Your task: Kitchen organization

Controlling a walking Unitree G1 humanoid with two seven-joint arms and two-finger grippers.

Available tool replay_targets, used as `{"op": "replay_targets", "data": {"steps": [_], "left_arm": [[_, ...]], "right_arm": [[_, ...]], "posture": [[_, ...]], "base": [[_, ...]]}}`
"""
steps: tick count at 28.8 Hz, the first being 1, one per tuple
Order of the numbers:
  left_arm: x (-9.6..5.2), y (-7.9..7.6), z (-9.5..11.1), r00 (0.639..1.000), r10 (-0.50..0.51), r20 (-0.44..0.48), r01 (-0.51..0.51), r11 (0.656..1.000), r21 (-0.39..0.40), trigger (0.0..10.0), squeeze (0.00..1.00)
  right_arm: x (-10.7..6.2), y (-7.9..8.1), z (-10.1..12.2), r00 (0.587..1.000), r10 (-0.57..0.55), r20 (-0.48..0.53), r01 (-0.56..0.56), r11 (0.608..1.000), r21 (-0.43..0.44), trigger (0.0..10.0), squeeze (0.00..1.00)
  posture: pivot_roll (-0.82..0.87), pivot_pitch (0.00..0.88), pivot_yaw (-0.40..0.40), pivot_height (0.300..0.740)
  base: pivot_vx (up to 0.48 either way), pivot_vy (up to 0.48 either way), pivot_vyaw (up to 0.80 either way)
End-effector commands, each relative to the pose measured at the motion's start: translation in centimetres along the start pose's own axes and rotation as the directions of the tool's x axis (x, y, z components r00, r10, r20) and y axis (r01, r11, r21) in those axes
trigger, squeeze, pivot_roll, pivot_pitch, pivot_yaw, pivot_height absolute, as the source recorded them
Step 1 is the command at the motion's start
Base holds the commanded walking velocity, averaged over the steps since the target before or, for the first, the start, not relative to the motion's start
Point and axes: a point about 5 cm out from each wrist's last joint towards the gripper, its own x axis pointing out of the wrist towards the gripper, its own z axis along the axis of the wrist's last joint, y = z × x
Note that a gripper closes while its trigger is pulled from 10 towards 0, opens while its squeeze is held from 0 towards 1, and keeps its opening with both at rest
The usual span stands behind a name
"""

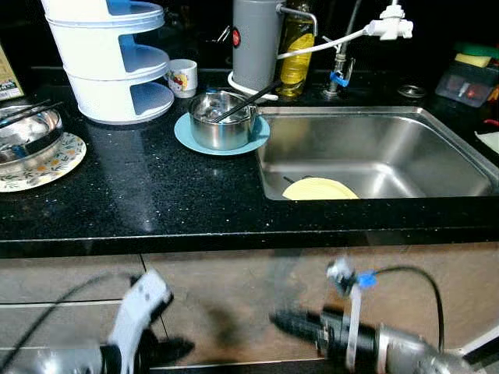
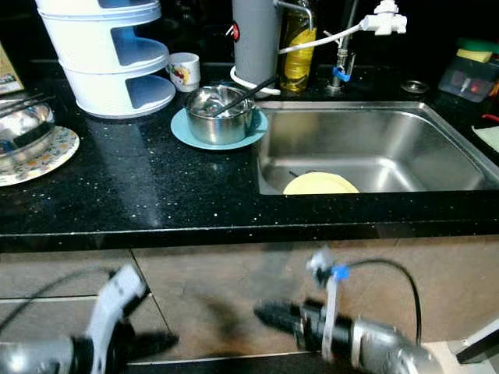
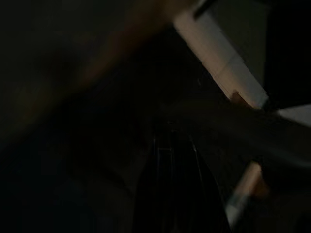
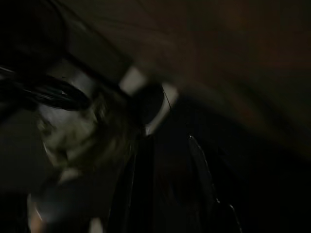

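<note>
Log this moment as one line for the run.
arms: both low before cabinet | sink: yellow plate inside | counter: steel bowl on blue plate

Polished stone, steel and plastic

The bench (image 1: pixel 156 187) is glossy black speckled stone; the sink (image 1: pixel 437 156) and the bowl (image 1: pixel 222 118) at its ten o'clock are brushed, shiny steel; the tiered rack (image 1: pixel 109 58) looks smooth white plastic; cabinet fronts (image 1: pixel 234 288) are matt brown.
</note>
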Motion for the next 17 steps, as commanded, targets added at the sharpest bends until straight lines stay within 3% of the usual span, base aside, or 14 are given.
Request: {"op": "replay_targets", "data": {"steps": [1,3,6,8,10,11,13,14,15,16,17], "left_arm": [[0.8,0.1,-3.8,0.979,0.068,-0.194,-0.085,0.993,-0.081,10.0,0.00],[1.3,0.3,-6.2,0.938,0.115,-0.326,-0.137,0.989,-0.047,10.0,0.00],[1.8,0.9,-8.2,0.904,0.175,-0.390,-0.221,0.972,-0.077,10.0,0.00],[2.6,2.6,-8.6,0.902,0.323,-0.288,-0.348,0.937,-0.040,10.0,0.00],[3.3,4.1,-9.0,0.866,0.463,-0.187,-0.481,0.874,-0.065,10.0,0.00],[3.3,4.1,-9.0,0.866,0.463,-0.187,-0.481,0.874,-0.065,10.0,0.00],[3.8,5.0,-9.7,0.809,0.569,-0.147,-0.585,0.804,-0.103,10.0,0.00],[3.8,5.0,-9.7,0.809,0.569,-0.147,-0.585,0.804,-0.103,10.0,0.00],[4.2,5.2,-10.5,0.781,0.607,-0.147,-0.624,0.765,-0.156,10.0,0.00],[4.4,5.2,-10.8,0.779,0.608,-0.153,-0.627,0.757,-0.181,10.0,0.00],[4.4,5.2,-10.8,0.779,0.608,-0.153,-0.627,0.757,-0.181,10.0,0.00]], "right_arm": [[0.1,-1.0,-2.4,0.992,-0.087,-0.089,0.087,0.996,0.004,10.0,0.00],[0.1,-1.7,-4.2,0.977,-0.153,-0.151,0.158,0.987,0.020,10.0,0.00],[0.1,-2.5,-6.0,0.950,-0.232,-0.211,0.238,0.971,0.003,10.0,0.00],[0.1,-3.2,-7.6,0.911,-0.332,-0.243,0.340,0.940,-0.009,10.0,0.00],[0.4,-4.2,-9.0,0.851,-0.467,-0.239,0.482,0.876,0.002,10.0,0.00],[0.4,-4.2,-9.0,0.851,-0.467,-0.239,0.482,0.876,0.002,10.0,0.00],[0.6,-5.0,-10.3,0.769,-0.598,-0.226,0.613,0.790,-0.006,10.0,0.00],[0.6,-5.0,-10.3,0.769,-0.598,-0.226,0.613,0.790,-0.006,10.0,0.00],[0.5,-5.5,-11.1,0.699,-0.680,-0.221,0.700,0.714,0.020,10.0,0.00],[0.4,-5.7,-11.4,0.678,-0.702,-0.220,0.726,0.686,0.047,10.0,0.00],[0.4,-5.7,-11.4,0.678,-0.702,-0.220,0.726,0.686,0.047,10.0,0.00]], "posture": [[0.05,0.201,-0.007,0.740],[0.05,0.202,-0.008,0.740],[0.05,0.200,-0.008,0.740],[0.05,0.200,-0.009,0.740],[0.05,0.197,-0.012,0.740],[0.05,0.197,-0.012,0.740],[0.05,0.192,-0.006,0.740],[0.05,0.192,-0.006,0.740],[0.04,0.192,0.000,0.740],[0.04,0.192,0.002,0.740],[0.04,0.192,0.002,0.740]], "base": [[0.000,0.000,0.00],[0.000,0.000,0.00],[0.000,0.000,0.00],[0.000,0.000,0.00],[0.000,0.000,0.00],[0.000,0.000,0.00],[0.000,0.000,0.00],[0.000,0.000,0.00],[0.000,0.000,0.00],[0.000,0.000,0.00],[0.000,0.000,0.00]]}}
